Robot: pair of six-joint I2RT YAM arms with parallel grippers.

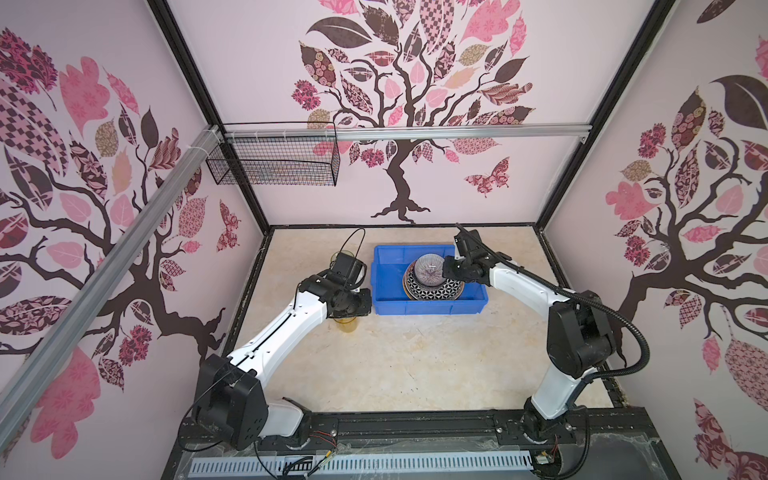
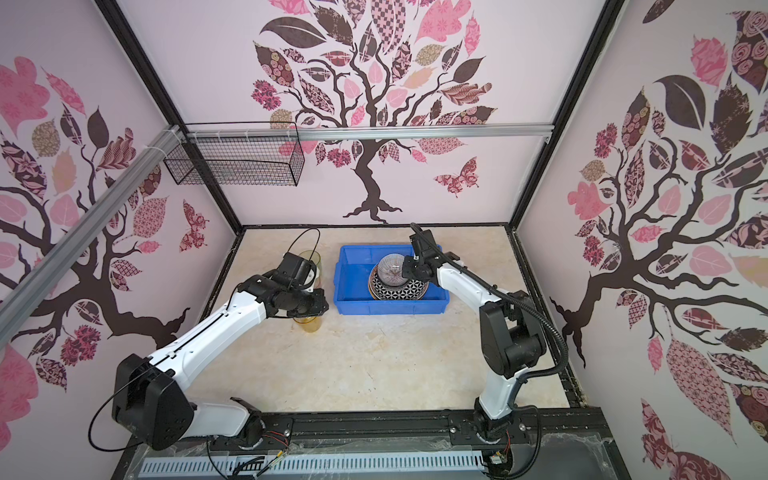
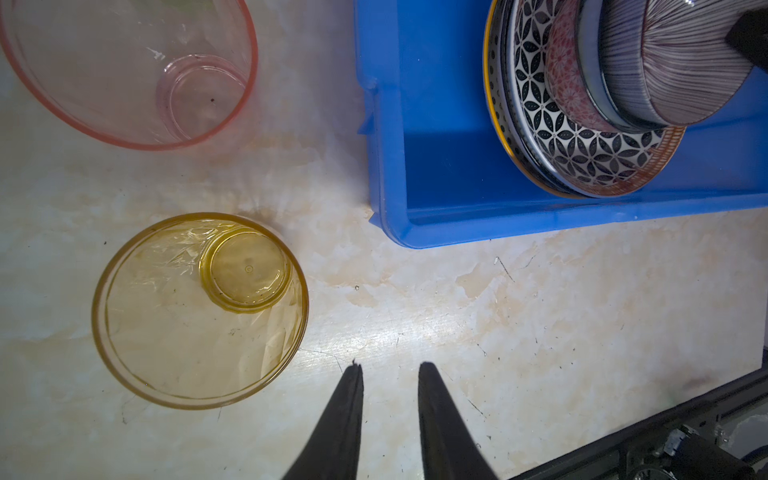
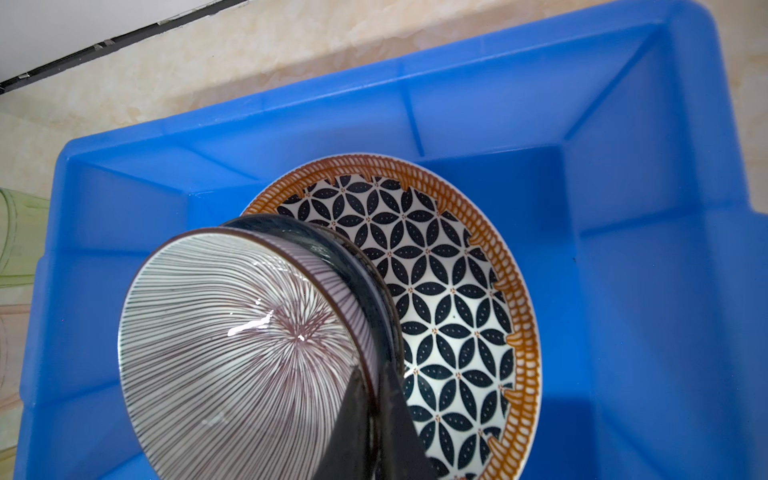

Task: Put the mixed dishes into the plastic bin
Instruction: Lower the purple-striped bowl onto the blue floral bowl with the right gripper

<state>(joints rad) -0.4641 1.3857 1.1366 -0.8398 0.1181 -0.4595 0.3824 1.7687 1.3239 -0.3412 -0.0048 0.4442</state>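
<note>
A white ceramic bowl with fine purple radial stripes (image 4: 232, 353) is pinched by its rim between the closed fingers of the right gripper (image 4: 372, 386), one finger inside and one outside. In both top views this grip is seen at the bowl's 3 o'clock. The bowl is held over a dark blue bowl (image 4: 353, 262) and a pink floral bowl (image 3: 569, 83). These are stacked on a round plate with a black-and-white petal lattice and an orange border (image 4: 449, 270). Whether the striped bowl rests on them cannot be told. The stack is placed inside the bright blue rectangular plastic bin (image 1: 386, 299), near the middle of its length.

The left gripper (image 3: 388, 374) is held partly open above the marbled beige tabletop (image 1: 395, 361), with nothing between its fingers. A translucent amber tumbler (image 1: 347, 325) is stood upright at the bin's 8 o'clock, just beside that gripper. A translucent green tumbler (image 2: 311, 259) is seen at the bin's 10 o'clock, and a translucent pink tumbler (image 3: 124, 70) near the amber one.
</note>
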